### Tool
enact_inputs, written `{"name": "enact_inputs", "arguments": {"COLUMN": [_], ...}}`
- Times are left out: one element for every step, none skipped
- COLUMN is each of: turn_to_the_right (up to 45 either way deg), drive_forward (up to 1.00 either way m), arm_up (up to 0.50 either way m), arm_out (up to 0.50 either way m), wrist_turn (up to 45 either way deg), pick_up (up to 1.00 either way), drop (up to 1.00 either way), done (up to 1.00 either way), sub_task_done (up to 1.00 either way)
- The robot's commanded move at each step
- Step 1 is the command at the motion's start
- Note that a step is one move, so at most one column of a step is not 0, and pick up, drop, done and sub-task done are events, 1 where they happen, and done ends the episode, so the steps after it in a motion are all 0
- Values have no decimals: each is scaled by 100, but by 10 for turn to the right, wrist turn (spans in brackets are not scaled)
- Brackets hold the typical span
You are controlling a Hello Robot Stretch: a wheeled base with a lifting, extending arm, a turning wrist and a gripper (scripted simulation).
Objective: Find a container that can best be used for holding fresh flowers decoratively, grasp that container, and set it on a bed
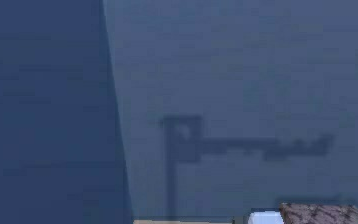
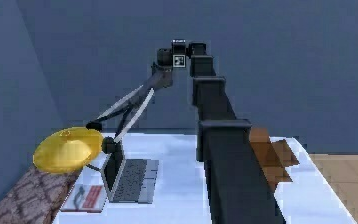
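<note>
The forward view faces a blue wall (image 1: 237,80) from close up. The arm side view looks down along the arm (image 2: 232,150), across a white table (image 2: 177,190).

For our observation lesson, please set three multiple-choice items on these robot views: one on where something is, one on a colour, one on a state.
1. Where does the laptop stand?
A. on the floor
B. on the white tabletop
C. on a chair

2. What colour is the rounded dome-shaped thing beside the laptop?
A. yellow
B. green
C. black

3. How is the laptop's lid?
A. shut flat
B. raised, with the keyboard showing
C. taken off

Answers:
1. B, since the white surface lies under and around it in the arm side view.
2. A, since the dome is bright yellow.
3. B, since the screen stands up beside the grey keyboard.
</note>
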Motion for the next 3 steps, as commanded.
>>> {"name": "enact_inputs", "arguments": {"turn_to_the_right": [0, 0, 0], "drive_forward": [0, 0, 0], "arm_up": [0, 0, 0], "arm_out": [0, 0, 0], "wrist_turn": [450, 450, 420], "pick_up": [0, 0, 0], "drop": [0, 0, 0], "done": [0, 0, 0], "sub_task_done": [0, 0, 0]}}
